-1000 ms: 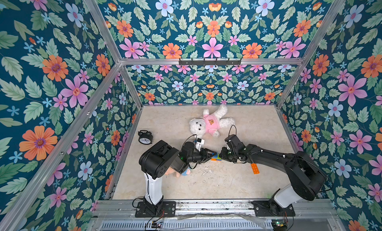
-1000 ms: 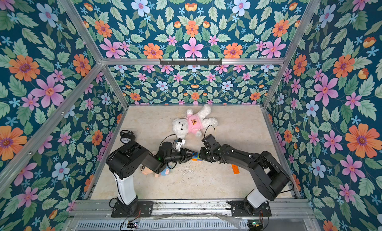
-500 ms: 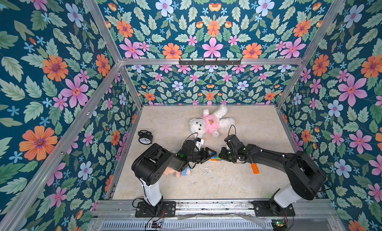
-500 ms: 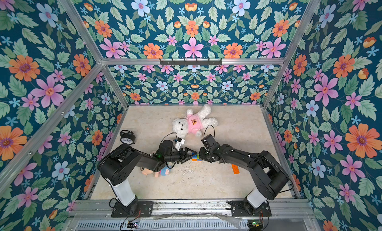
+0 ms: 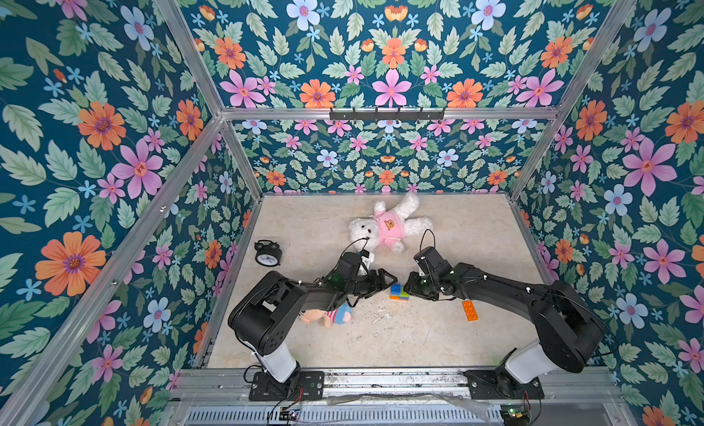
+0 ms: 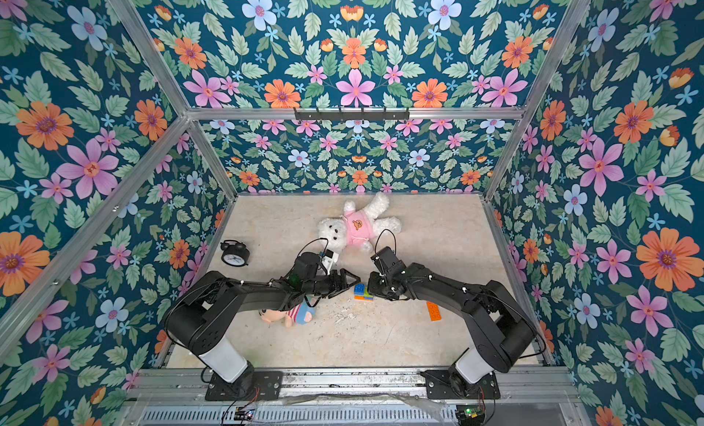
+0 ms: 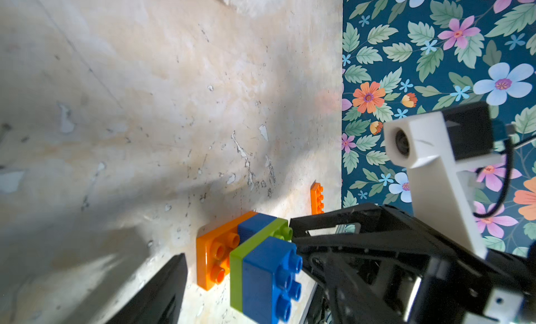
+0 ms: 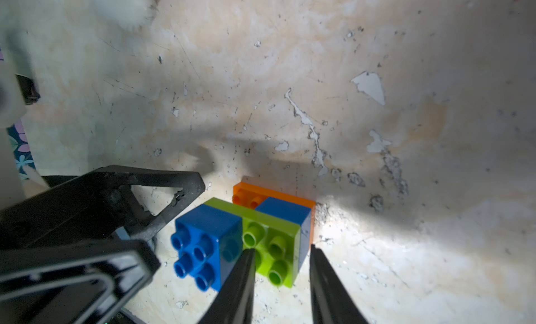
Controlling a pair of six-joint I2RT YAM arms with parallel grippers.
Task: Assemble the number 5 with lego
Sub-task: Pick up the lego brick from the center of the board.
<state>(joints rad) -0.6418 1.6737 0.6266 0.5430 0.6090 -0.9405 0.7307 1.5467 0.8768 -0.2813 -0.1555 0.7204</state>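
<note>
The lego block [image 5: 398, 292] [image 6: 363, 292], joined from orange, blue and lime green bricks, stands upright on the table between both arms. In the left wrist view the block [image 7: 261, 267] sits between the spread fingers of my left gripper [image 7: 240, 308], with a gap beside the orange brick. My left gripper [image 5: 385, 283] is open. My right gripper [image 8: 281, 248] has its fingers [image 8: 240, 282] parted around the green end of the block [image 8: 269, 244]. A loose orange brick [image 5: 470, 310] [image 6: 434, 311] lies flat to the right.
A white teddy bear [image 5: 388, 227] in a pink shirt lies behind the grippers. A black alarm clock [image 5: 268, 253] stands at the left. A small striped doll [image 5: 331, 315] lies under my left arm. Floral walls close in the table.
My left gripper has opened and drawn back a little to the left of the block. The right gripper's fingers have parted. The block stays on the table.
</note>
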